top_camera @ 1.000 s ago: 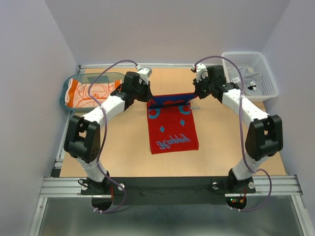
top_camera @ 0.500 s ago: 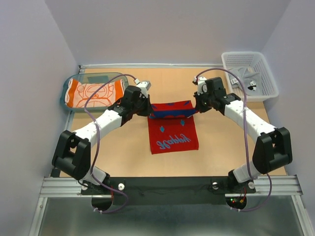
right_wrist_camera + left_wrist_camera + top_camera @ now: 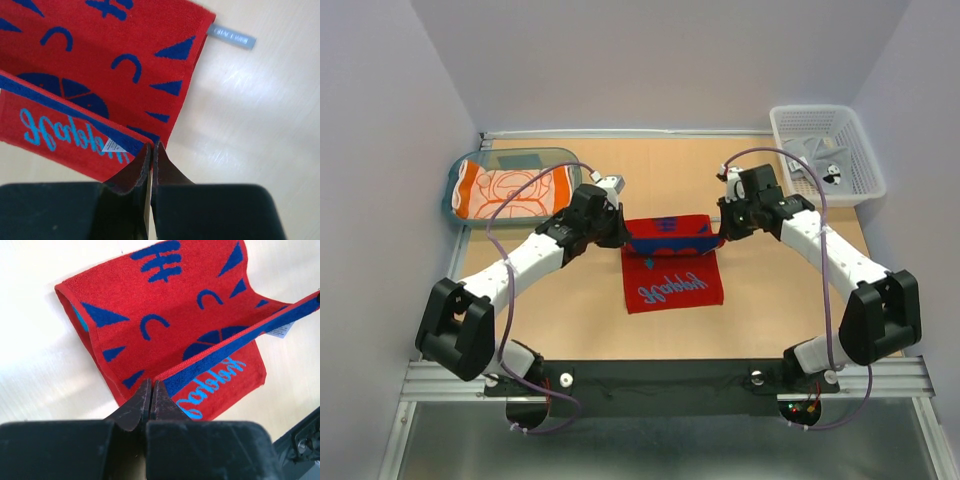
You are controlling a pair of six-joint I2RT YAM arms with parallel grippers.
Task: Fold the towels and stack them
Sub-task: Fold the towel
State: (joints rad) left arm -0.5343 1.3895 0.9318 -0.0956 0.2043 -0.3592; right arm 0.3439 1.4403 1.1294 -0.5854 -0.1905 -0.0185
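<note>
One orange towel (image 3: 510, 190) lies in the tray (image 3: 453, 190) at left; the red towel (image 3: 672, 285) lies mid-table. The left gripper (image 3: 623, 228) clamps its raised left corner, the right gripper (image 3: 718, 234) its right corner. I judge the cloth limp and light, so corners suit best.

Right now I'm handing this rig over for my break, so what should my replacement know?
The left hand and right hand are each shut on a corner of the red towel, holding one edge raised over the half lying on the table.
An orange towel sits in the teal tray; a pale towel lies in the white basket.
Left to do: lay this fold down, finish it, stack it, then the basket towel.
</note>
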